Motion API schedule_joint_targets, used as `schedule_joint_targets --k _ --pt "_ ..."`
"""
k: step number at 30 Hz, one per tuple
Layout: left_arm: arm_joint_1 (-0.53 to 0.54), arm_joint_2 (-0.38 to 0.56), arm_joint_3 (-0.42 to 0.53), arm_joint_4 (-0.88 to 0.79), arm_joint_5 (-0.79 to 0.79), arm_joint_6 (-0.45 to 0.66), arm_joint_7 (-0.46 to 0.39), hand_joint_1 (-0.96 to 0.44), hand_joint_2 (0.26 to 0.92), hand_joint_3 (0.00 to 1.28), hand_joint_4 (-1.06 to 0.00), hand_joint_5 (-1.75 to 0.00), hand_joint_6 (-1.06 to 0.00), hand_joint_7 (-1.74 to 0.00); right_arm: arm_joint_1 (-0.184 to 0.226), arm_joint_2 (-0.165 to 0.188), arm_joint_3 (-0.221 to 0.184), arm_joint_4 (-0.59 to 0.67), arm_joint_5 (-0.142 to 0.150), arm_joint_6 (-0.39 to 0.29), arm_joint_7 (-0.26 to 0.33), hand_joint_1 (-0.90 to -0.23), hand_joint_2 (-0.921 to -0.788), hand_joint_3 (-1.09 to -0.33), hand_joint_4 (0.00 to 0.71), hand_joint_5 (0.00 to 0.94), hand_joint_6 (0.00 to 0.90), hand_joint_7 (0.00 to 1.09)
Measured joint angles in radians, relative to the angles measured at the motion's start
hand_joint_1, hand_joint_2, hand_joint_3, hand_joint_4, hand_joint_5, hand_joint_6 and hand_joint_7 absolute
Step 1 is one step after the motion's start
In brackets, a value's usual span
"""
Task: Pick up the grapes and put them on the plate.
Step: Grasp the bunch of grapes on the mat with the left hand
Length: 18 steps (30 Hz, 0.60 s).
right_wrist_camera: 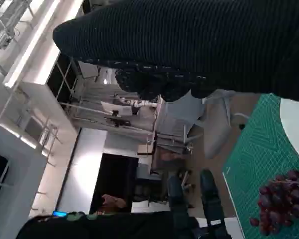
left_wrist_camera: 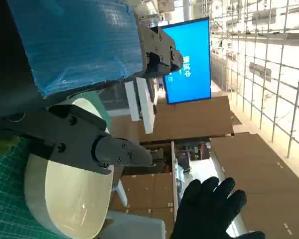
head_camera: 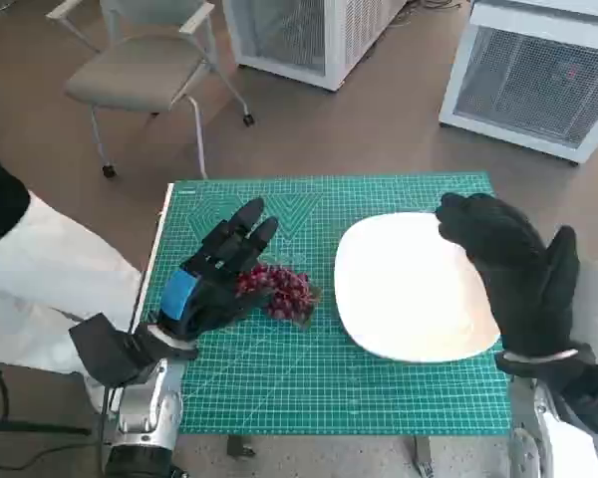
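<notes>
Left hand (head_camera: 211, 281): raised near grapes (head_camera: 279, 289), fingers stretching flat past bunch, gripping nothing; likely lining up for grasp.
Right hand (head_camera: 513, 261): hovering over plate (head_camera: 399, 299) edge, holding nothing.
Grapes: sitting on green mat (head_camera: 329, 378), just beside plate, not yet lifted.
Room: chair (head_camera: 140, 70), white cabinets (head_camera: 533, 75) standing on floor.

A small table carries a green cutting mat (head_camera: 379, 383) that covers nearly all of its top, filling the lower middle of the head view. On the mat, the white plate (head_camera: 379, 299) lies right of centre and the bunch of dark red grapes (head_camera: 284, 289) just left of it, apart from the rim.
</notes>
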<state>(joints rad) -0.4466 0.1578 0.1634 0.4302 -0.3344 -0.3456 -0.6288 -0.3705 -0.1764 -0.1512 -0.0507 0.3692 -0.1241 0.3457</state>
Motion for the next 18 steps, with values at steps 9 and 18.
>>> schedule_joint_targets --k 9,18 --pt "0.0 0.0 0.0 0.0 0.0 0.0 0.001 -0.36 0.921 0.14 -0.26 0.0 -0.32 0.0 0.001 0.0 0.0 -0.004 0.0 0.0 0.0 -0.347 -0.921 -0.593 0.472 0.81 0.252 0.98" --pt "0.0 0.002 0.0 0.0 0.0 0.0 0.001 -0.36 0.921 0.14 -0.26 0.0 -0.32 0.0 0.001 0.001 -0.001 -0.011 0.0 0.001 0.0 -0.344 -0.921 -0.593 0.47 0.811 0.251 0.99"
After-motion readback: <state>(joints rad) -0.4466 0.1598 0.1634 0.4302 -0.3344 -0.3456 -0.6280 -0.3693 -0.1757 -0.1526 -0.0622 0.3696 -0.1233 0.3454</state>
